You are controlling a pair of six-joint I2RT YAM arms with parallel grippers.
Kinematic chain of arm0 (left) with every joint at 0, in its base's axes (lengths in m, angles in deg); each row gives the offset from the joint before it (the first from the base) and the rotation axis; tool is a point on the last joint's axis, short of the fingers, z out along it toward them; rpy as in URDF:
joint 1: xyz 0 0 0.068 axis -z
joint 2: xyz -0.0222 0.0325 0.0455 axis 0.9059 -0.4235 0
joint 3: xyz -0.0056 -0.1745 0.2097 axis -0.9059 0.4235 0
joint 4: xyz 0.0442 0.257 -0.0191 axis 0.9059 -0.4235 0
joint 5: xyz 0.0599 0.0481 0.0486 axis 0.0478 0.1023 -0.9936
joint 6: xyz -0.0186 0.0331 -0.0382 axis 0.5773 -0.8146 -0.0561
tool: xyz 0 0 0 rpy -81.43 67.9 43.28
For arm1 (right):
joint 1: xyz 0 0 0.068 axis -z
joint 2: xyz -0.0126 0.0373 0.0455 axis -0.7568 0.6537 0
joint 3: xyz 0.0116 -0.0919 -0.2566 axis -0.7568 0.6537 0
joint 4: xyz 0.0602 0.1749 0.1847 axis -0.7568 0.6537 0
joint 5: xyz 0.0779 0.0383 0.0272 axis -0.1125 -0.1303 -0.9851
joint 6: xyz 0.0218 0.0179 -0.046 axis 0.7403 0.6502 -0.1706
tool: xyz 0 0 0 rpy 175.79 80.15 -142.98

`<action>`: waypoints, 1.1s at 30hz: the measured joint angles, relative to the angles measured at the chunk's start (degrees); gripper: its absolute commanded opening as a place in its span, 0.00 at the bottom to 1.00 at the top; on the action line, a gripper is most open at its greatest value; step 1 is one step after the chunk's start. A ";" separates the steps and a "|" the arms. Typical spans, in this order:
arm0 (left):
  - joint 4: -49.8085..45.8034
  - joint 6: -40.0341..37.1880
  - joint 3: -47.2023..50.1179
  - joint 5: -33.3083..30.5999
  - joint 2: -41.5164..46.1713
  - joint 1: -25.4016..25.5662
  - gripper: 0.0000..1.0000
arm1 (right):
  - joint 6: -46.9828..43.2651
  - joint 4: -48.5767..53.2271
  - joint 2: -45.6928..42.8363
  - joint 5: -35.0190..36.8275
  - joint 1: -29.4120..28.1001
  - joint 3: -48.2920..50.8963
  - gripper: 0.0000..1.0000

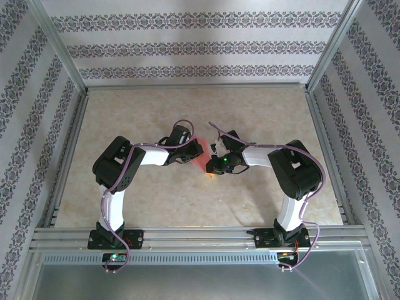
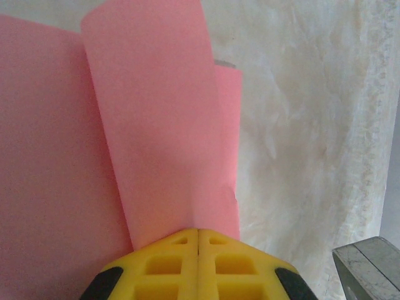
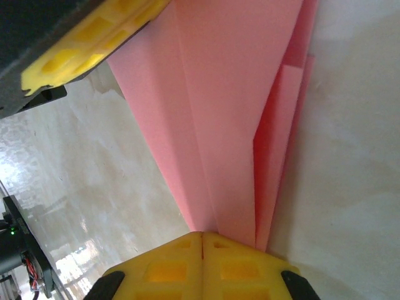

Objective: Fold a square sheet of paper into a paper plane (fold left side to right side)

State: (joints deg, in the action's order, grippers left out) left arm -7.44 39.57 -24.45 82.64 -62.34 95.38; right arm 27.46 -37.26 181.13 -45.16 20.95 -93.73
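Note:
The paper plane (image 1: 197, 152) is salmon-pink paper folded into long layers, held just above the table centre between both arms. In the left wrist view one flap of the paper plane (image 2: 156, 125) curls upward, and my left gripper (image 2: 198, 232) is shut on its near edge. The right wrist view has the layers of the paper plane (image 3: 231, 94) narrowing to a point at my right gripper (image 3: 202, 235), which is shut on that tip. The left gripper's yellow fingers (image 3: 87, 37) clamp the far end. From above, the left gripper (image 1: 189, 152) and right gripper (image 1: 211, 165) nearly meet.
A marbled beige tabletop (image 1: 125, 119) lies under the paper. Aluminium rails (image 1: 200, 234) run along the near edge and patterned walls stand on three sides. A grey metal block (image 2: 369, 269) is at the lower right of the left wrist view.

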 measured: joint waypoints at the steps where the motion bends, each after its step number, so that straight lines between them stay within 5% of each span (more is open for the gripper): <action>1: -0.11 0.00 -0.07 0.00 -0.02 0.00 0.00 | -0.04 -0.20 -0.11 -0.02 0.00 0.22 0.00; 21: -1.36 -0.04 -0.72 0.02 -0.17 0.00 0.00 | -2.95 2.08 -4.39 -1.22 0.00 4.96 0.00; 33: -1.88 -0.04 -1.01 0.00 -0.17 0.00 0.00 | -0.98 6.12 -13.18 -5.16 5.09 3.41 0.00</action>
State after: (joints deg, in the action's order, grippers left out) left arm -9.32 39.53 -25.45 82.64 -62.51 95.38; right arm 26.47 -31.14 167.95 -50.32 26.05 -90.33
